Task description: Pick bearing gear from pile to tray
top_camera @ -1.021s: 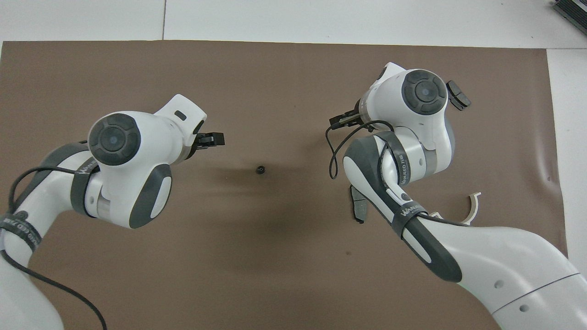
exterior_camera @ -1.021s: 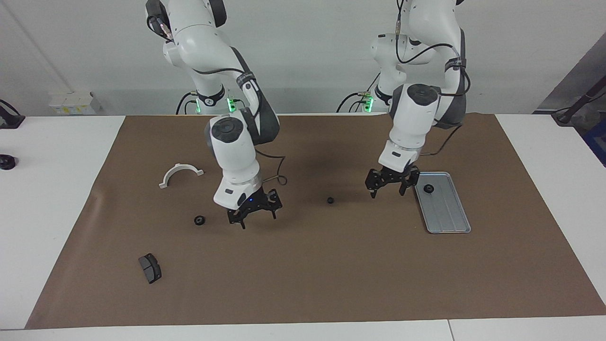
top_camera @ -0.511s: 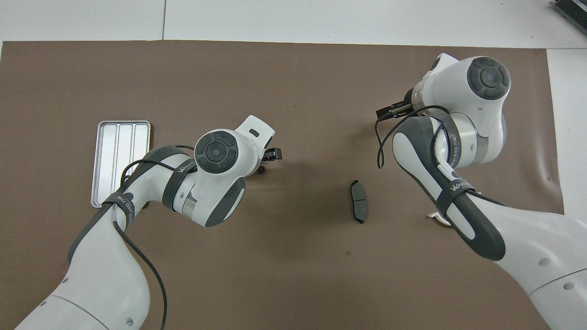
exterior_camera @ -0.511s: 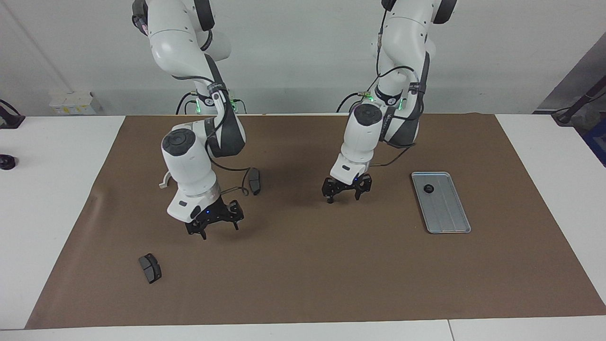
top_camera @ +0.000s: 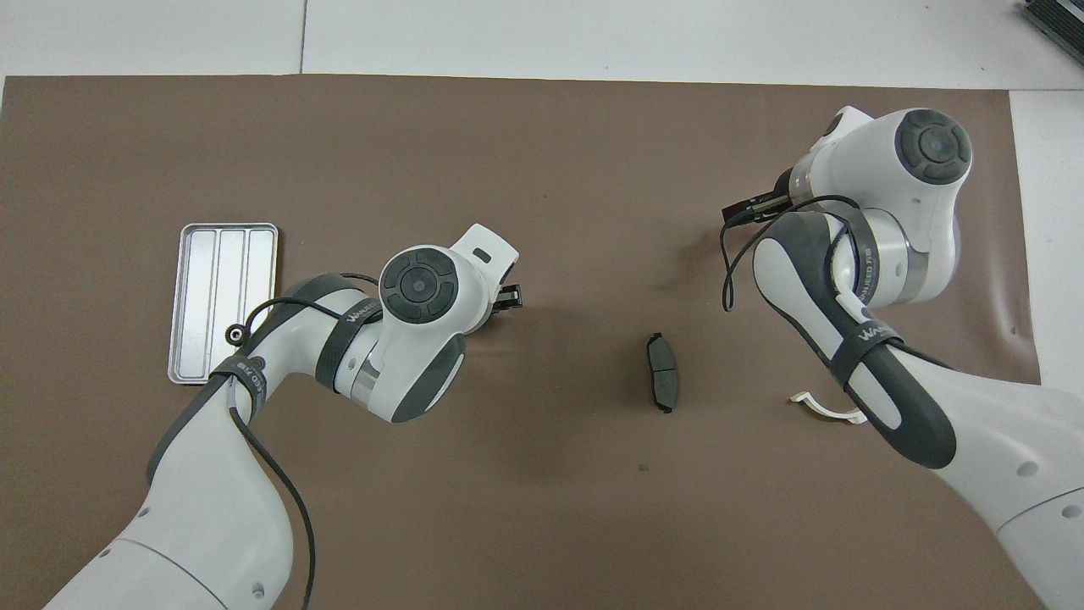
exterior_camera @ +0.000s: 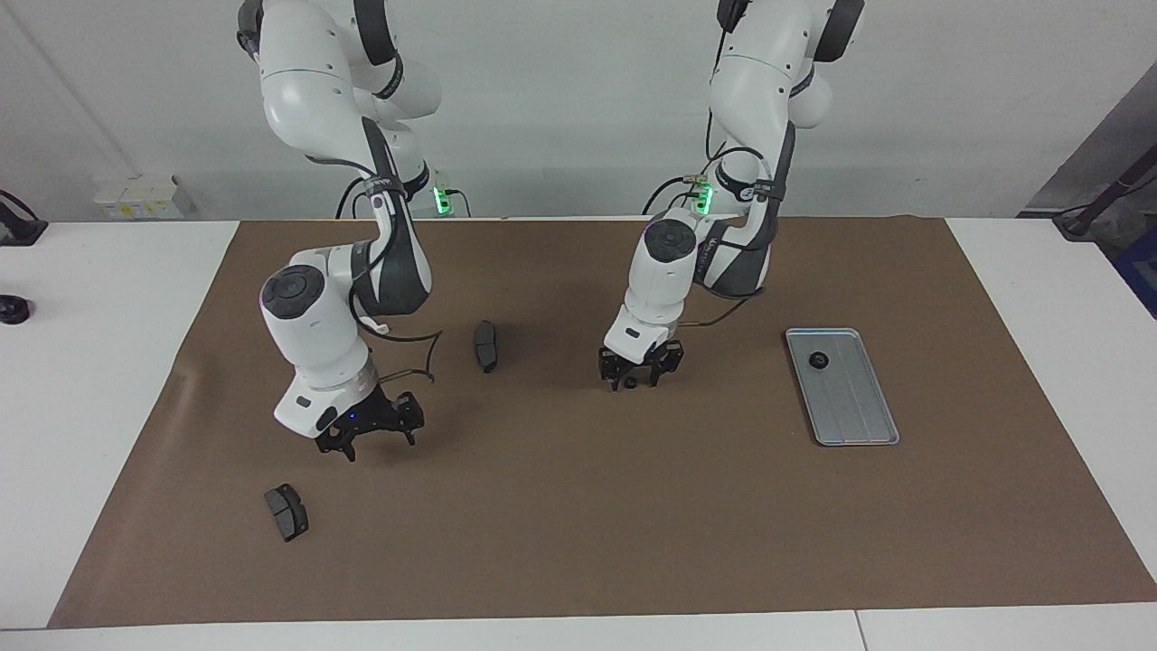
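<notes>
A small black gear (exterior_camera: 630,383) lies on the brown mat in the middle of the table. My left gripper (exterior_camera: 637,376) is open and low over it, one finger on each side; in the overhead view its wrist (top_camera: 506,296) covers the gear. The silvery tray (exterior_camera: 854,407) lies toward the left arm's end and holds one gear (exterior_camera: 818,360), also seen from overhead (top_camera: 231,334). My right gripper (exterior_camera: 369,438) is open and low over the mat toward the right arm's end. A second loose gear seen there earlier is hidden under it.
One dark brake pad (exterior_camera: 486,345) lies between the two grippers, also seen from overhead (top_camera: 661,383). Another brake pad (exterior_camera: 286,512) lies farther from the robots than the right gripper. The white half-ring (top_camera: 826,410) shows partly beside the right arm.
Both grippers have moved toward the right arm's end. The left one went from beside the tray to the middle gear and came down. The right one now covers the other loose gear.
</notes>
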Motion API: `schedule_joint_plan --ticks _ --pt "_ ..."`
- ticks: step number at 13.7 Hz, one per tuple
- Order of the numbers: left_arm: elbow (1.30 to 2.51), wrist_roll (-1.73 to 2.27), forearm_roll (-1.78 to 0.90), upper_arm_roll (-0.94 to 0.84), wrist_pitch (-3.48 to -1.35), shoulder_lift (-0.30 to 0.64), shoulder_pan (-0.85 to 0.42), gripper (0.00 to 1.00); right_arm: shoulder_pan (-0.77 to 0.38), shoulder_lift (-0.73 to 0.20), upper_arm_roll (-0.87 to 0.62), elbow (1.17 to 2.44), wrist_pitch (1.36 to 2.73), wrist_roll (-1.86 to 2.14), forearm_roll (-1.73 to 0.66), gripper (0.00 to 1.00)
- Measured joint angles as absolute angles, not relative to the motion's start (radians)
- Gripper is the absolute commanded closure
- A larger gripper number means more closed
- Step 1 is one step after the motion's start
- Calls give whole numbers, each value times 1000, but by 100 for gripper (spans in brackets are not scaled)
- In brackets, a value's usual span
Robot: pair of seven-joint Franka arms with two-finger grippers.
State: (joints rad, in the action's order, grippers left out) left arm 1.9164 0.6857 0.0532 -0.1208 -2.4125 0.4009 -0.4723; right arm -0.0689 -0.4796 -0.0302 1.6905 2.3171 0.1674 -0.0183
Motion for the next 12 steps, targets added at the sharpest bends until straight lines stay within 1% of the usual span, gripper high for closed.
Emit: schedule_joint_plan --ticks 2,3,4,5,6,7,8,9,10,12 --pt "1916 686 53 -120 -2394 401 -474 42 -69 -480 -31 1699 2317 167 -18 19" --pt "1915 686 53 -120 -2389 401 -475 47 -69 -482 -31 1703 2318 167 -18 20" --pt "1915 686 53 -121 -2383 400 -477 47 -69 -485 -30 1705 2318 167 -18 23" --pt "1914 686 54 -120 -2376 397 -481 48 -68 -490 -30 1706 2318 167 -18 23" --pt "1914 686 54 -121 -2371 396 -484 53 -63 -495 -29 1706 2319 167 -18 26" --pt "1914 686 54 -120 -2368 396 -488 63 -58 -499 -29 1706 2320 167 -18 27" --pt "1914 687 55 -120 -2367 396 -490 69 -55 -501 -29 1706 2320 167 -18 30" --pt "1913 687 55 -118 -2366 394 -491 97 -53 -502 -29 1707 2320 167 -18 30" --pt "1913 687 55 -118 -2366 395 -491 100 -53 -502 -29 1707 2320 167 -18 31" --pt "1912 687 55 -116 -2366 394 -491 100 -53 -504 -29 1708 2320 168 -18 33"
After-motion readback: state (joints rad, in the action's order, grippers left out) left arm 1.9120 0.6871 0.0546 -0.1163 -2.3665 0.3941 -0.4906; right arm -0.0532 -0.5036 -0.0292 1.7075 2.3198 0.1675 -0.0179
